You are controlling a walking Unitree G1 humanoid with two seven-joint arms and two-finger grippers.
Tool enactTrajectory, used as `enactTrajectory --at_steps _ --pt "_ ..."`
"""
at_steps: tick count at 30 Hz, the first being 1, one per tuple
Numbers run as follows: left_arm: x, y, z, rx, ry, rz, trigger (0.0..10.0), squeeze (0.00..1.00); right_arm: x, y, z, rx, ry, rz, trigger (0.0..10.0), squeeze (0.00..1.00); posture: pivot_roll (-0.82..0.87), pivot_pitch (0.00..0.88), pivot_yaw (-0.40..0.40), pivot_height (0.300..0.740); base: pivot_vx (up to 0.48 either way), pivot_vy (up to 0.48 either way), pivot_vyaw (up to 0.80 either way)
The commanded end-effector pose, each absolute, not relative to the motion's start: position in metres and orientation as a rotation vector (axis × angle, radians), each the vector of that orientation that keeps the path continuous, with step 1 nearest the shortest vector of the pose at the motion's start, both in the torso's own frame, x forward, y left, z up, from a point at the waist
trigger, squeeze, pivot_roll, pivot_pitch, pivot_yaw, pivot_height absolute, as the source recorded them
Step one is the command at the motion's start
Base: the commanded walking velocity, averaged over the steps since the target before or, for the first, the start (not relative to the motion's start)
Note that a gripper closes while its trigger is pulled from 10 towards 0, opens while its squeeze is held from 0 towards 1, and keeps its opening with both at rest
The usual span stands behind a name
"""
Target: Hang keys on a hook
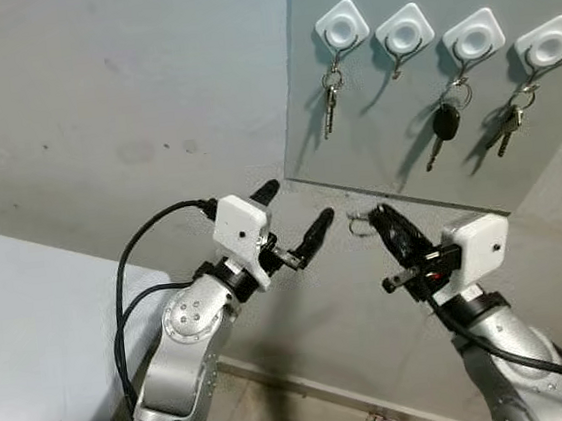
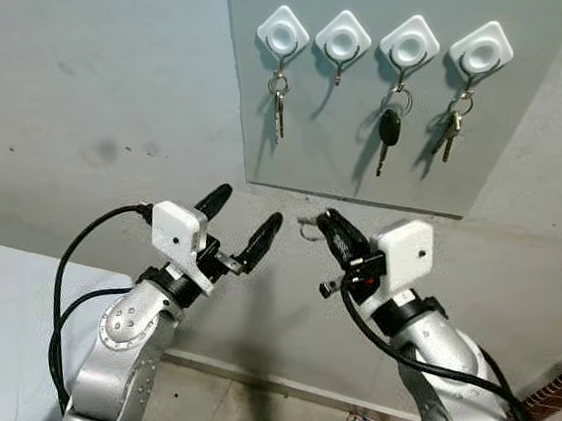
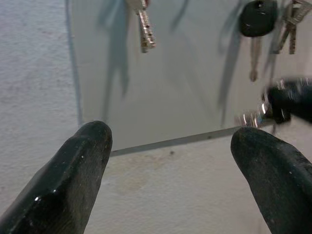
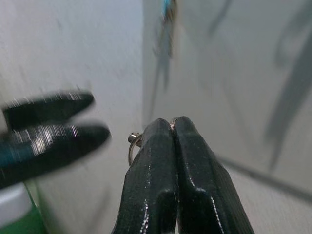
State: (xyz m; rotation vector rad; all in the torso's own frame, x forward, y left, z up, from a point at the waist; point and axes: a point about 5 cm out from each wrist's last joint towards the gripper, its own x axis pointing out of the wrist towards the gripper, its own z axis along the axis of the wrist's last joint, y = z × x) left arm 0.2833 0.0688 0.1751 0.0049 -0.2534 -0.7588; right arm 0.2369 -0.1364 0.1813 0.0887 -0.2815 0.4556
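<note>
Two hands: right hand pinching key ring

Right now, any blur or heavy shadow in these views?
Right wrist view: left hand smeared by motion blur, right hand on the key ring sharp. Left wrist view: right hand blurred at the edge. Eye views: sharp; keys cast long shadows on the board.

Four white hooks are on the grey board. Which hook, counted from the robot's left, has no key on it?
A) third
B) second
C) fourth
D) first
B: the second hook hangs bare, while keys hang from the other three on the grey board.
</note>
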Motion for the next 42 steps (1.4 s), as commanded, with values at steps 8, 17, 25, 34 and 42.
enactTrajectory --at_steps 8,17,25,34,42 --pt "0.286 0.064 0.208 0.006 -0.341 -0.798 10.0 0.00 0.238 -0.126 0.221 0.119 -0.419 0.498 10.0 0.00 -0.07 0.036 -0.031 0.711 0.000 0.000 0.00" --pt "0.284 0.060 0.222 0.004 -0.389 -0.832 10.0 0.00 0.241 -0.123 0.241 0.130 -0.479 0.523 10.0 0.00 -0.07 0.025 -0.029 0.711 0.000 0.000 0.00" --pt "0.282 0.057 0.229 0.001 -0.403 -0.850 10.0 0.00 0.246 -0.125 0.251 0.146 -0.513 0.515 10.0 0.00 -0.06 0.021 -0.032 0.711 0.000 0.000 0.00" --pt "0.275 0.052 0.227 -0.018 -0.384 -0.884 10.0 0.00 0.257 -0.127 0.260 0.163 -0.538 0.513 10.0 0.00 -0.06 0.018 -0.033 0.711 0.000 0.000 0.00" --pt "0.273 0.051 0.225 -0.020 -0.370 -0.894 10.0 0.00 0.267 -0.129 0.266 0.152 -0.559 0.521 10.0 0.00 -0.05 0.021 -0.036 0.711 0.000 0.000 0.00"
